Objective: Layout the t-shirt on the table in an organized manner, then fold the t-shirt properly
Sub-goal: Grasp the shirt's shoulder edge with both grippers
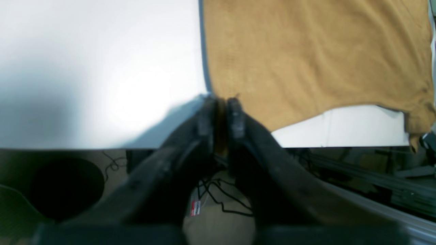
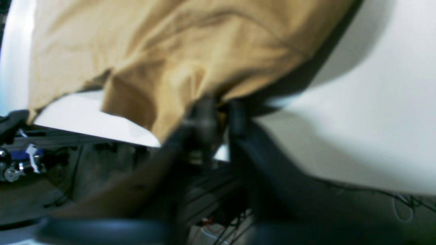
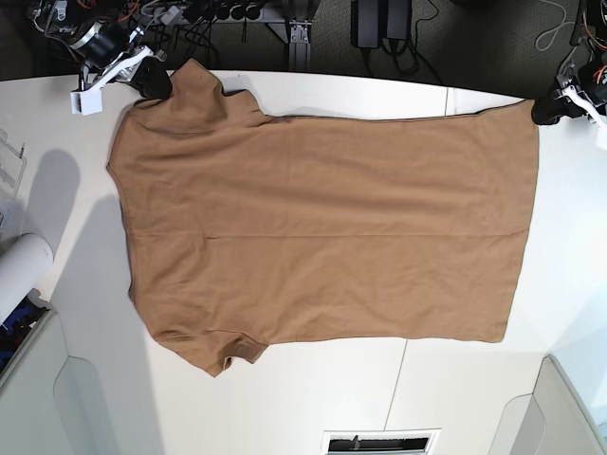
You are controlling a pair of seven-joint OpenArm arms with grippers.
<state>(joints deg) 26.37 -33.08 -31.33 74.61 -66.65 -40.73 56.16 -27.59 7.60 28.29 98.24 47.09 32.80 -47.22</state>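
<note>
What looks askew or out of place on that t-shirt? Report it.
The t-shirt lies spread nearly flat on the table. Its lower sleeve is bunched and partly folded under. The left gripper and the right gripper each have their jaws shut on the far edge, lifting it slightly. Nothing looks damaged.

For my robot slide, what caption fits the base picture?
Two hands pinch a tan shirt spread on a white table.
</note>
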